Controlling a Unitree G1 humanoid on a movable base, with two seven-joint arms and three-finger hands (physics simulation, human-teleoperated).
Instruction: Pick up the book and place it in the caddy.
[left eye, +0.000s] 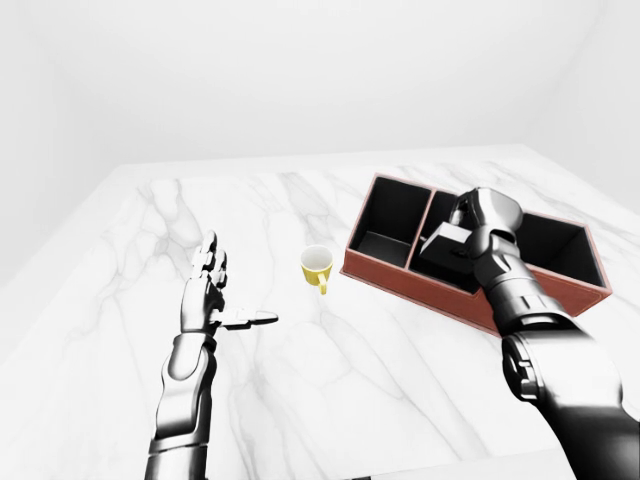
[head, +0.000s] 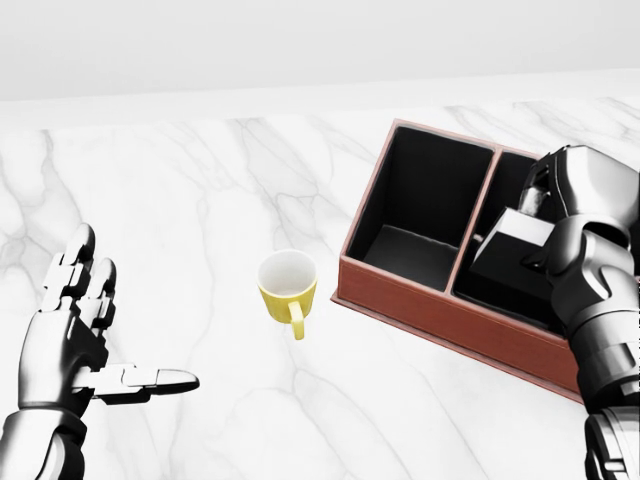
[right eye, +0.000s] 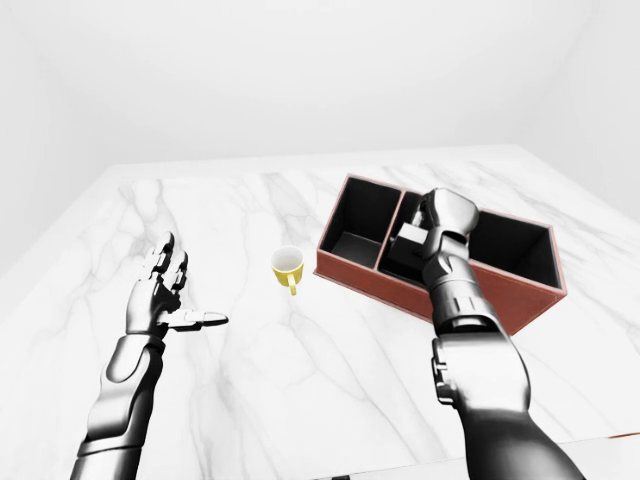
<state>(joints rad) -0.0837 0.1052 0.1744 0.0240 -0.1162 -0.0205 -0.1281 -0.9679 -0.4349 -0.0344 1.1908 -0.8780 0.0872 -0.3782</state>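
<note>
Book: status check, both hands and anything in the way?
Right robot hand shut on book, tilted over the caddy middle compartment. Left robot hand open, empty. Yellow cup left of caddy, clear.
</note>
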